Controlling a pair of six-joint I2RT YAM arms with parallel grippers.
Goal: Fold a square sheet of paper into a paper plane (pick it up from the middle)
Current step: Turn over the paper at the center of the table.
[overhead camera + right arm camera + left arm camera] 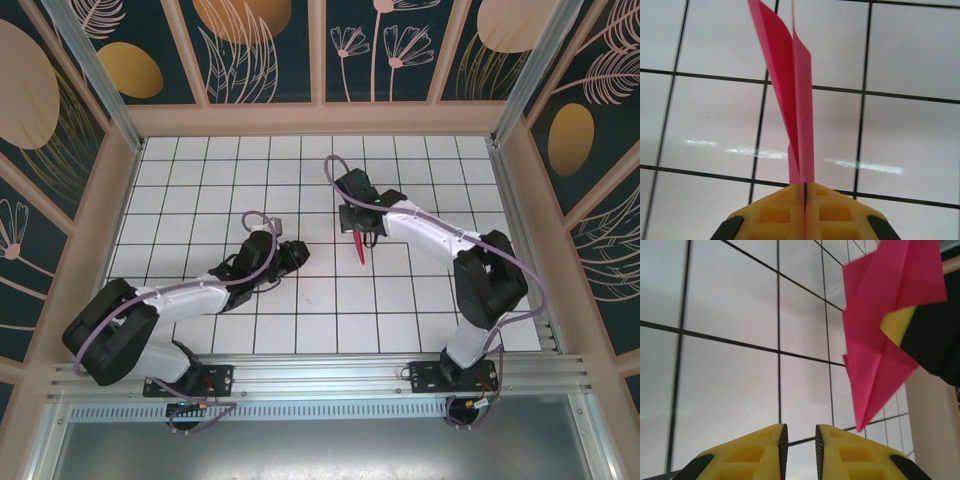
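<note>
right hand [804, 187] pinches paper plane [799, 105] edge | left hand [799, 435] clear, seemingly ajar

paper plane [797, 115]: upper end cut by top edge | lower end hidden in right gripper [804, 186]

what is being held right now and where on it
The right gripper pinches the plane by its folded edge, pointed tip free; the left gripper holds nothing.

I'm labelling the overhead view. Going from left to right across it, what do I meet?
In order: left arm's base → left gripper → plane → right arm's base.
</note>
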